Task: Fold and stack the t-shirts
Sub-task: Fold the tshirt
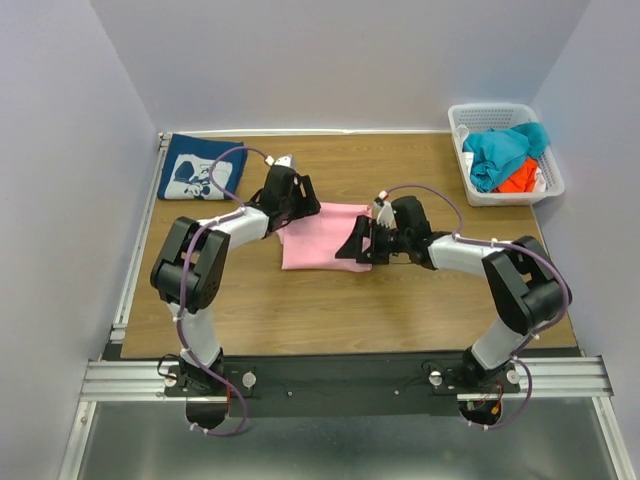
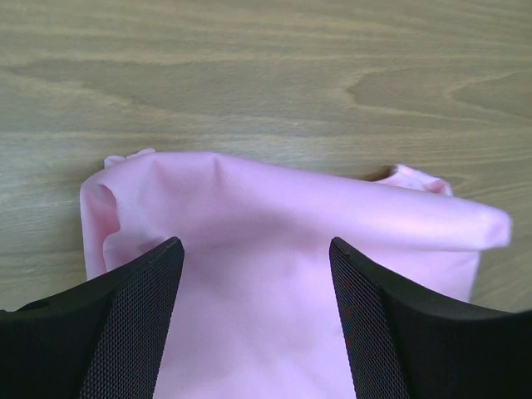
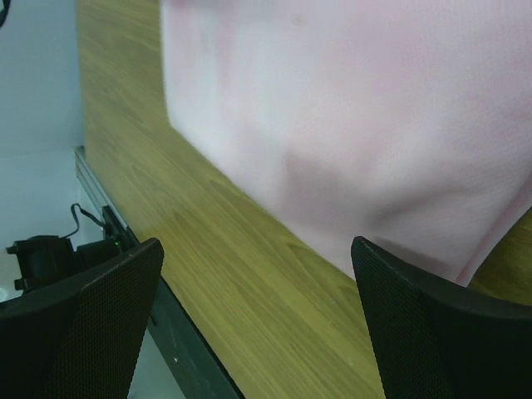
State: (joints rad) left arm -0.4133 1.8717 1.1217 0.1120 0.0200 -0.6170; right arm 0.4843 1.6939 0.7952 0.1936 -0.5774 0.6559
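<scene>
Pink t-shirt (image 1: 322,240) lies partly folded on the wooden table (image 1: 400,310). My left claw (image 2: 253,258) and right claw (image 3: 258,266) stand released over opposite edges, apparently positioned for the next fold. Navy t-shirt (image 1: 195,168) lies folded in the far-left corner.

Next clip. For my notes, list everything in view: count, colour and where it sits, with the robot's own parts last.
pink t-shirt: one, light pink, folded, at the middle of the table
navy t-shirt: one, navy with a white print, far left corner of the table
basket: one, white, far right corner of the table
teal cloth: one, teal, bunched in the basket
orange cloth: one, orange, in the basket beside the teal cloth
table: one, brown wood grain
left claw: one, black, open, over the left side of the pink t-shirt
right claw: one, black, open, at the right edge of the pink t-shirt
</scene>
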